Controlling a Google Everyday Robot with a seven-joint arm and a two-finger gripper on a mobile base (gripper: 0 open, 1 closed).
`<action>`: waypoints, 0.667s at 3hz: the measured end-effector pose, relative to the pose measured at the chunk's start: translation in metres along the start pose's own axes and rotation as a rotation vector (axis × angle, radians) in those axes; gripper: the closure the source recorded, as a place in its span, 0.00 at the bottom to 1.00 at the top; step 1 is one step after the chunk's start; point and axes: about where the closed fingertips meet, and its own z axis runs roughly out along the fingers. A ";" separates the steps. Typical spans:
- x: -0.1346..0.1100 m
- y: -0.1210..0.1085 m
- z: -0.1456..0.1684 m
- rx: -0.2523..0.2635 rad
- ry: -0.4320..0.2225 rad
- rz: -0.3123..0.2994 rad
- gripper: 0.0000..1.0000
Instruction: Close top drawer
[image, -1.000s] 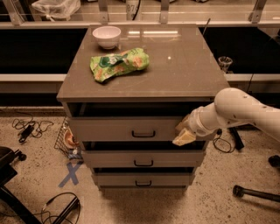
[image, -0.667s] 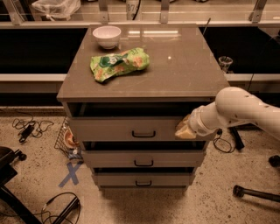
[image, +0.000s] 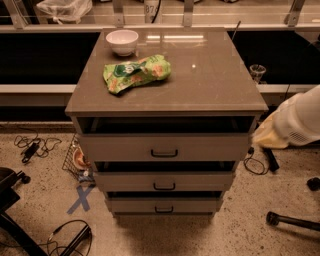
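The top drawer (image: 120, 148) is the widest of three grey-tan drawers and has a small dark bar handle (image: 164, 153). It stands slightly out from the cabinet, with a dark gap between its front and the countertop (image: 210, 75). My gripper (image: 267, 135), yellowish at the end of a white arm (image: 302, 119), is to the right of the drawer's right end. It is apart from the drawer front.
A white bowl (image: 122, 41) and a green snack bag (image: 136, 75) lie on the countertop. Two narrower drawers (image: 125, 181) sit below. Cables, a blue tape cross (image: 81, 198) and a wire basket (image: 75, 160) are on the floor at left; a chair base (image: 292, 220) is at right.
My gripper has moved right, off the right end of the top drawer's front and clear of the cabinet. The drawer has not visibly moved.
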 end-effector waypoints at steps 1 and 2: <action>0.009 -0.021 -0.081 0.121 0.011 0.023 1.00; -0.001 -0.047 -0.113 0.188 -0.034 -0.023 1.00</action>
